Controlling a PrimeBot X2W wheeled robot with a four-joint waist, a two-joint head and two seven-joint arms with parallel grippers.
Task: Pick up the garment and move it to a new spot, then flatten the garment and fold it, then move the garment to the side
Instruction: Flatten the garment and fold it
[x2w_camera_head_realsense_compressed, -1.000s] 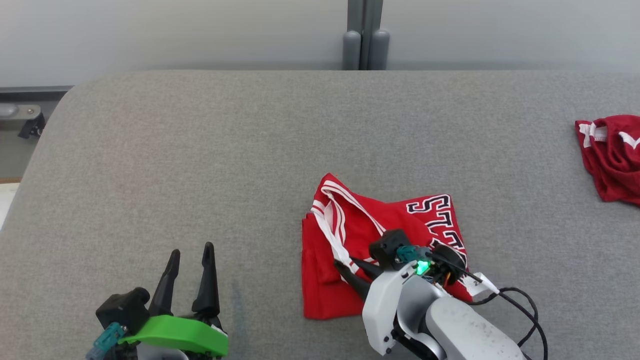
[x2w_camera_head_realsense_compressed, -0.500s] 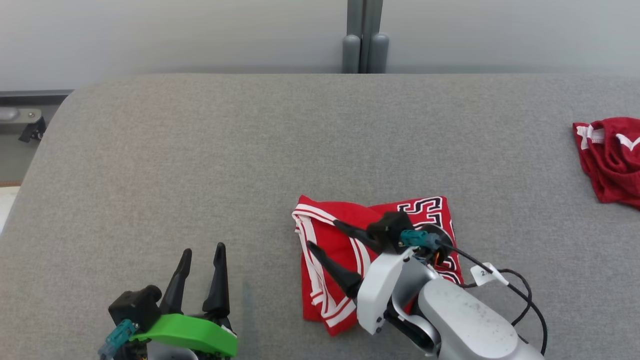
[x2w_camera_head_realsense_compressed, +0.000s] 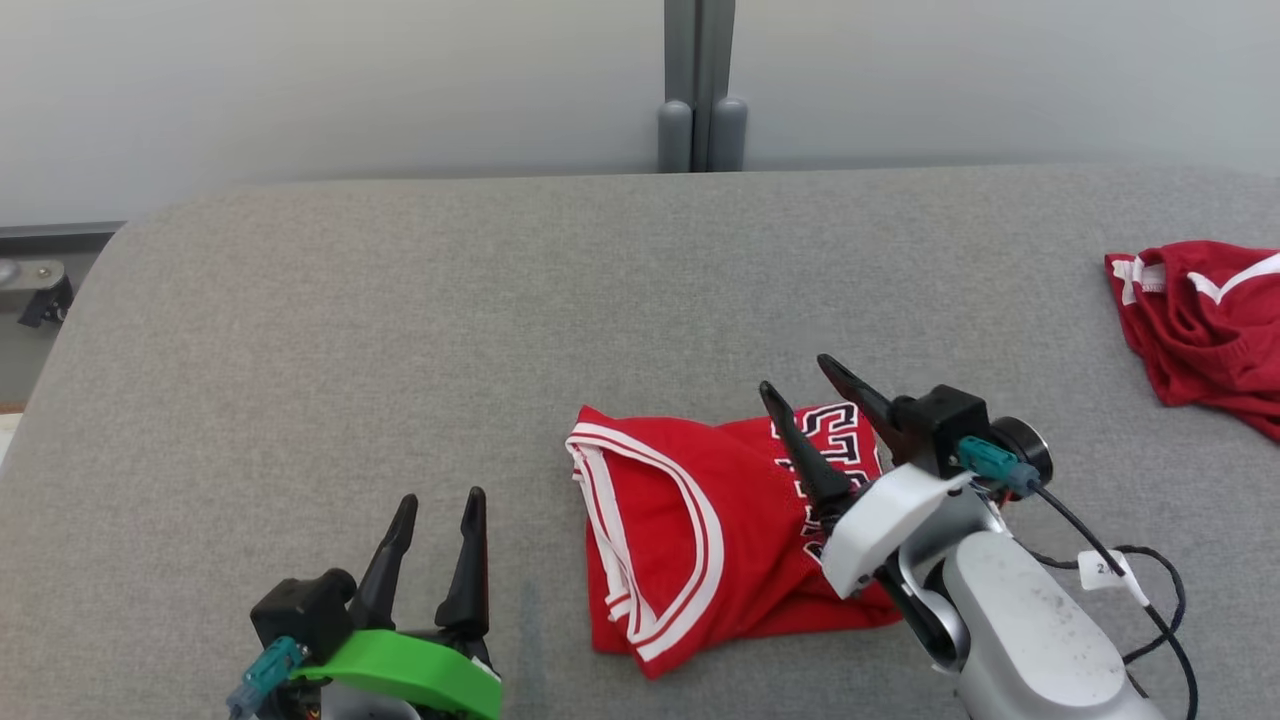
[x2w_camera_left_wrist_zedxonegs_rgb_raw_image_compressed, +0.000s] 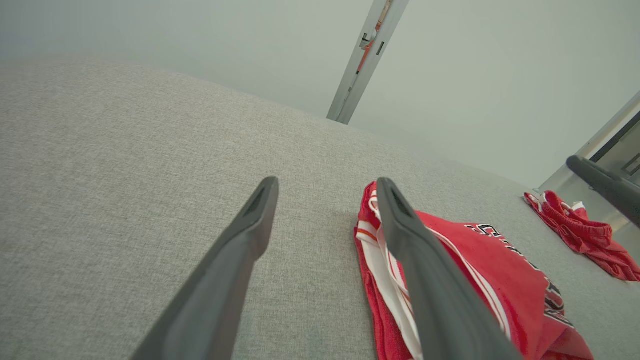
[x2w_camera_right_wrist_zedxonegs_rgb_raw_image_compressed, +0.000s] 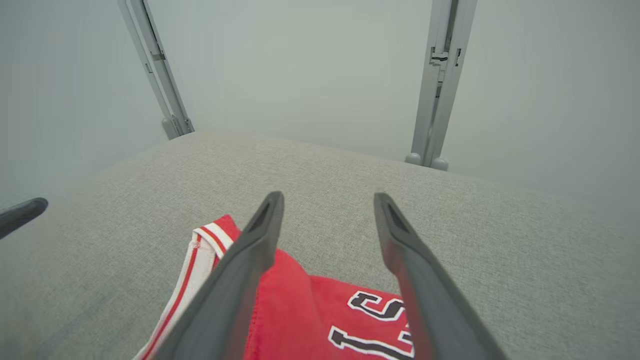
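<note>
The garment (x2w_camera_head_realsense_compressed: 690, 540) is a red jersey with white-striped trim and black lettering, lying folded on the grey padded table (x2w_camera_head_realsense_compressed: 400, 300) right of centre. My right gripper (x2w_camera_head_realsense_compressed: 793, 373) hangs open above the jersey's right half, nothing between its fingers. The right wrist view shows the open right gripper (x2w_camera_right_wrist_zedxonegs_rgb_raw_image_compressed: 328, 197) over the lettered part of the garment (x2w_camera_right_wrist_zedxonegs_rgb_raw_image_compressed: 320, 315). My left gripper (x2w_camera_head_realsense_compressed: 441, 497) stands open near the front edge, left of the jersey and apart from it. In the left wrist view the left gripper (x2w_camera_left_wrist_zedxonegs_rgb_raw_image_compressed: 327, 182) is open, the garment (x2w_camera_left_wrist_zedxonegs_rgb_raw_image_compressed: 490, 280) to its right.
A second red garment (x2w_camera_head_realsense_compressed: 1200, 320) lies crumpled at the table's far right edge, also seen as a red heap (x2w_camera_left_wrist_zedxonegs_rgb_raw_image_compressed: 580, 232) in the left wrist view. A grey post (x2w_camera_head_realsense_compressed: 700, 90) stands behind the table against the pale wall.
My right gripper opened and let go of the jersey's striped edge, then rose and drew back to the right. The folded-over part now lies flat. The head camera has shifted slightly.
</note>
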